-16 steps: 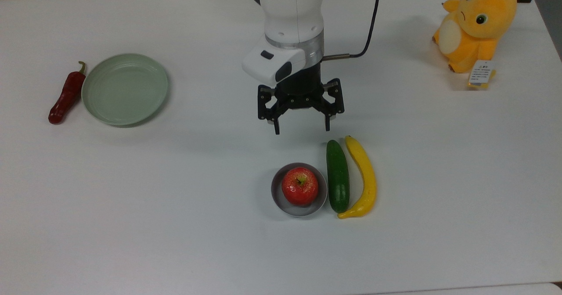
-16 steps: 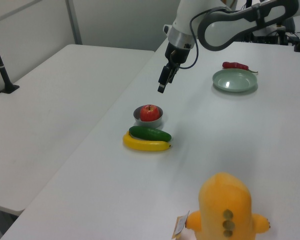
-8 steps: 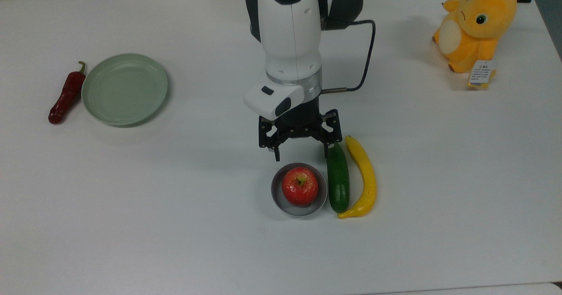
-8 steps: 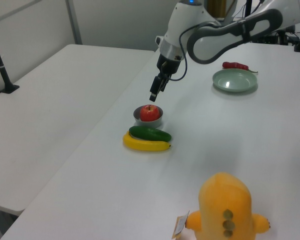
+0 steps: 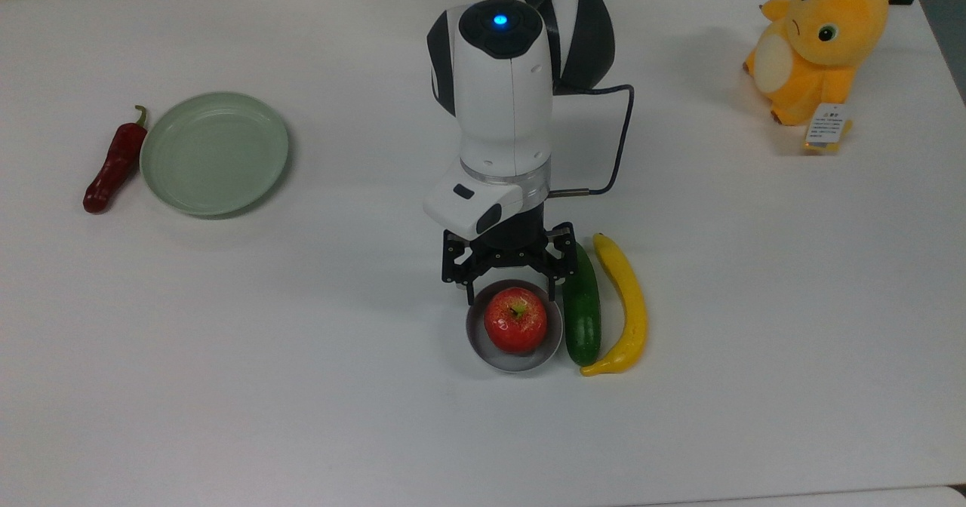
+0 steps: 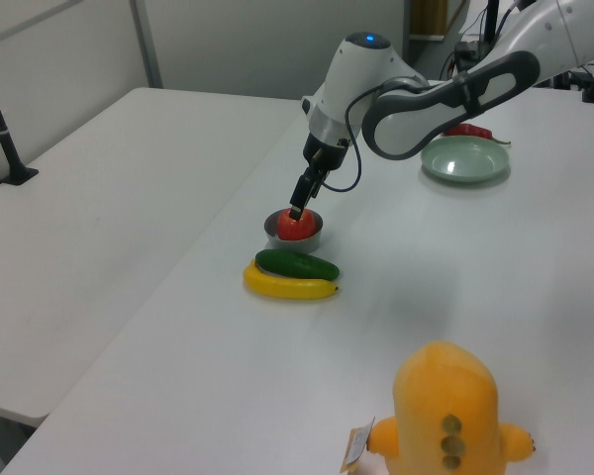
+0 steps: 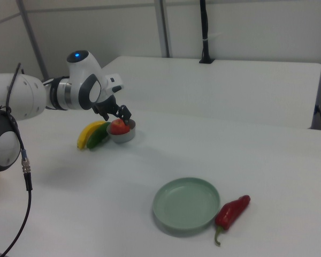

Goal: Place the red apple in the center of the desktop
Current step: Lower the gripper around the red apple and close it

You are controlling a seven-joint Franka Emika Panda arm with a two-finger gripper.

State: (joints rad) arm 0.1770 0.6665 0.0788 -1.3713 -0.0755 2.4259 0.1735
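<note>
I can read nothing on my table. The white tag (image 5: 826,124) hanging from the orange plush toy (image 5: 819,43) carries a few dark printed lines, perhaps characters, but they are too small to make out.

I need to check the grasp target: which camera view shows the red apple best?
The top view: the red apple sits unobstructed in its grey bowl, stem dimple visible. In the left view the open tool overlaps the apple; in the right view the apple looks small, beside the tool.
</note>
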